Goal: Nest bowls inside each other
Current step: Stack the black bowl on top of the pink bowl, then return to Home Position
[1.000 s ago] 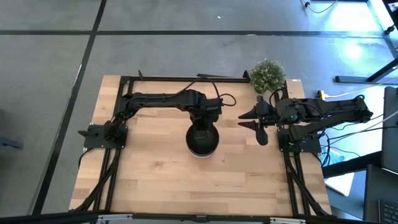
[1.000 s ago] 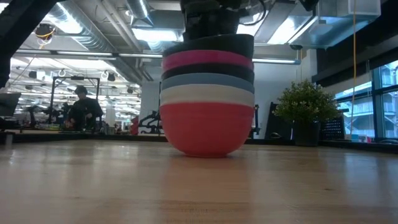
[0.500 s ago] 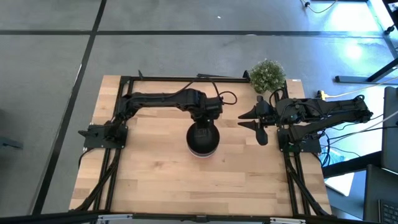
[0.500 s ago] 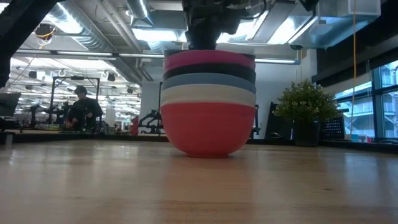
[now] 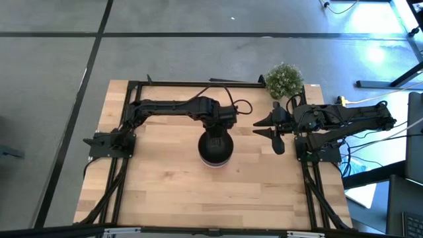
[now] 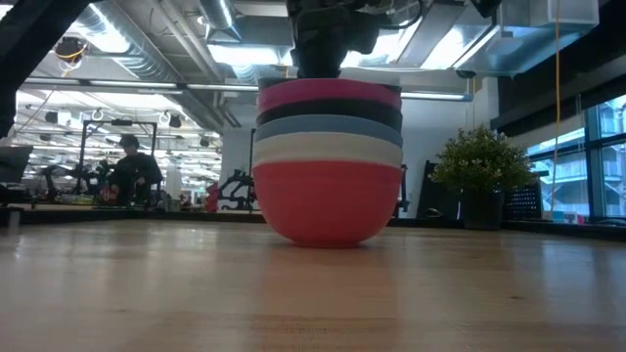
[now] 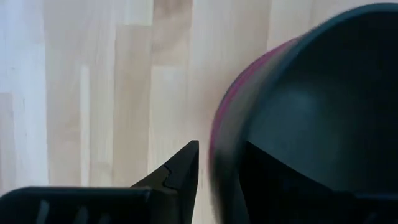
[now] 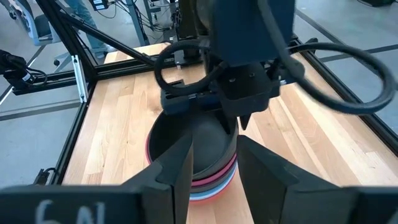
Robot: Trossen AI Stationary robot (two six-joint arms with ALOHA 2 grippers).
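Stack (image 6: 328,161) of smooth, round, matte bowls stands mid-table (image 5: 165,192) on pale, jointed wood planks. From the low view, bottom to top: red bowl (image 6: 328,205), white bowl (image 6: 328,149), light blue bowl (image 6: 329,127), black bowl (image 6: 330,109), pink bowl (image 6: 330,92). A second black bowl (image 8: 193,140) sits nested on top, its dark curved interior seen in the wrist views.

Left gripper (image 8: 239,121) is directly above the stack, jaws parted astride the top bowl's rim: one finger (image 7: 180,168) outside the wall, the other inside. Actual contact cannot be confirmed.

Right gripper (image 5: 272,129) hangs at the table's right edge, well apart from the stack, jaws spread and empty. Potted plant (image 5: 285,80) stands near the far right corner.
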